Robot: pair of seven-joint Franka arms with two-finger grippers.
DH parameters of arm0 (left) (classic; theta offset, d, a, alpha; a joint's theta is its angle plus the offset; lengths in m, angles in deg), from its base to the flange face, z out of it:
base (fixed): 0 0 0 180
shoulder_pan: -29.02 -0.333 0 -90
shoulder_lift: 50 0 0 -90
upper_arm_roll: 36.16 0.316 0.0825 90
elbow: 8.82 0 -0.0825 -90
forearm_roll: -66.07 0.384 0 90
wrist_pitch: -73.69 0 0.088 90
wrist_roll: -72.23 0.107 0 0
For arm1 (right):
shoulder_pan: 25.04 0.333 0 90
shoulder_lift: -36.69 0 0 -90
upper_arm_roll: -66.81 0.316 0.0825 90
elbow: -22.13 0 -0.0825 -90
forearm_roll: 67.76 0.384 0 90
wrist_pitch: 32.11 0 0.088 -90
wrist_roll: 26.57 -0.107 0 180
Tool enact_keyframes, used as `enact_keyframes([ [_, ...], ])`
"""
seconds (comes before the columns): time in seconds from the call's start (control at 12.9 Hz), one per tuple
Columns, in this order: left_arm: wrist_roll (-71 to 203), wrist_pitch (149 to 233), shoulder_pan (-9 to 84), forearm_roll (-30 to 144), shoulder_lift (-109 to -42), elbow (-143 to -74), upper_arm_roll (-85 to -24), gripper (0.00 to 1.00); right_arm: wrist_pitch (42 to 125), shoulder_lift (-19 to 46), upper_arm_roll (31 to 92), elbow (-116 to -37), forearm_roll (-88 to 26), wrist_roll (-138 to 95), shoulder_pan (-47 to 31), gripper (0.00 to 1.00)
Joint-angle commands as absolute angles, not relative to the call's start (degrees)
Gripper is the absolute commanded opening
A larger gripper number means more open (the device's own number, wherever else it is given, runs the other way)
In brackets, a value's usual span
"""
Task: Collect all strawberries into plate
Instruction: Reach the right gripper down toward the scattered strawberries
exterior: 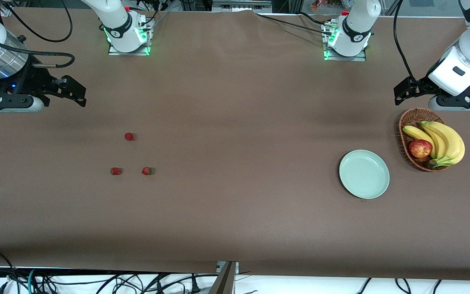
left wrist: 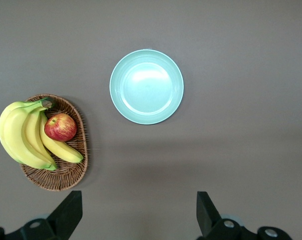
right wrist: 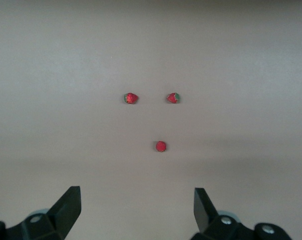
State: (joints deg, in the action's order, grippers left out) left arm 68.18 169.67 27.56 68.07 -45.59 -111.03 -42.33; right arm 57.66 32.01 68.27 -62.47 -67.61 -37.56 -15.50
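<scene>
Resting on a brown table point(exterior: 235, 212), a pale green plate point(exterior: 364, 174) holds nothing and sits toward the left arm's end. Just beside it, a little farther from the front camera, a wicker basket point(exterior: 407, 122) holds a bunch of bananas point(exterior: 443, 141) and a red apple point(exterior: 420, 148) tucked against them. Three strawberries lie bare on the table toward the right arm's end, well apart from the plate: one strawberry point(exterior: 129, 136) farther from the front camera, and two nearer ones side by side, an outer strawberry point(exterior: 116, 171) and an inner strawberry point(exterior: 147, 170). The left gripper point(left wrist: 139, 210) hangs in the air near the basket, fingers spread wide and grasping nothing. The right gripper point(right wrist: 137, 207) hangs above the table near the strawberries, fingers likewise released and empty.
</scene>
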Motion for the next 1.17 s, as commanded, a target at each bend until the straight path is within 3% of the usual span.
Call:
enact_keyframes([
  [0.0, 70.0, 168.4, 27.2, 69.1, -46.1, -109.6, -42.5, 1.00, 57.3, 32.9, 68.8, -63.5, -68.5, -37.3, -15.7, 1.00],
  [0.78, 69.9, 167.2, 27.4, 68.8, -46.0, -109.5, -42.8, 1.00, 58.2, 31.9, 68.4, -62.5, -68.6, -37.6, -16.3, 1.00],
  [1.09, 69.9, 167.1, 27.4, 68.8, -46.1, -109.2, -42.9, 1.00, 60.9, 27.6, 68.4, -62.3, -69.2, -37.8, -16.5, 1.00],
])
